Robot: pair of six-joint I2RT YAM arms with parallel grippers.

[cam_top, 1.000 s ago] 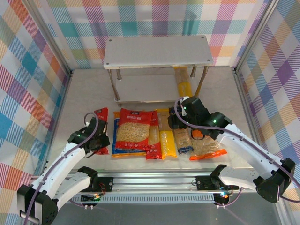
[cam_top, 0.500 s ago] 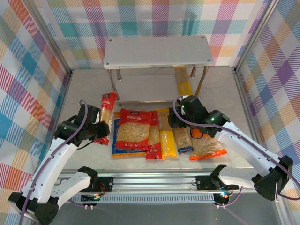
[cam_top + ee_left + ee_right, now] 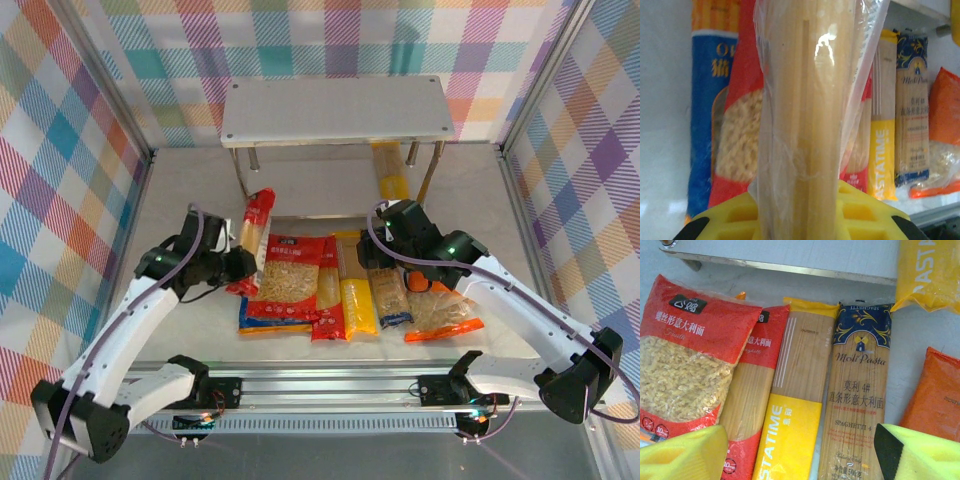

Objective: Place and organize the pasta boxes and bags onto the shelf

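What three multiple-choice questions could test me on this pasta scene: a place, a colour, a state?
1. Where does the orange bag lie? A on the shelf's top board; B rightmost in the row on the table; C in a gripper.
2. What colour are the ends of the spaghetti pack in the left gripper? A green; B dark blue; C red.
3. How is the right gripper? A open, empty; B shut on the orange bag; C shut on a yellow pack.
Answers: B, it ends the row on the table; C, red shows at both ends; A, its fingers stand apart with nothing between.
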